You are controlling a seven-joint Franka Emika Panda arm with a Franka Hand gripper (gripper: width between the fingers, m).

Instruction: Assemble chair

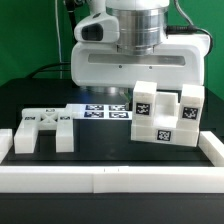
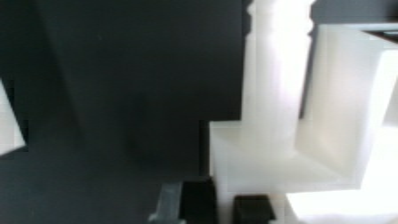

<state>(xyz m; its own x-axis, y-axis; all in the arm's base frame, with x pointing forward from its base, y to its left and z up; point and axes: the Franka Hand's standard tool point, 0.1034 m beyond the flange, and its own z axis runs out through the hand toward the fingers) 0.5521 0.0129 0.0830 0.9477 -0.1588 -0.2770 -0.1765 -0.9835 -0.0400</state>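
The partly joined chair [image 1: 166, 116], white blocks with black-and-white tags, stands at the exterior view's right. A loose notched white frame [image 1: 44, 131] lies flat at the exterior view's left. The arm's wide white hand [image 1: 135, 65] hangs low just behind the joined blocks, and they hide its fingertips. In the wrist view my gripper [image 2: 228, 207] shows two dark fingertips [image 2: 199, 205] close together, with only a thin pale gap. A stepped white chair part [image 2: 294, 120] fills the picture right beside them. I most likely hold white chair material between the fingers.
The marker board [image 1: 104, 108] lies flat in the middle, behind the loose frame. Long low white border rails [image 1: 110, 181] run along the front and up both sides [image 1: 214, 150]. The table top is black.
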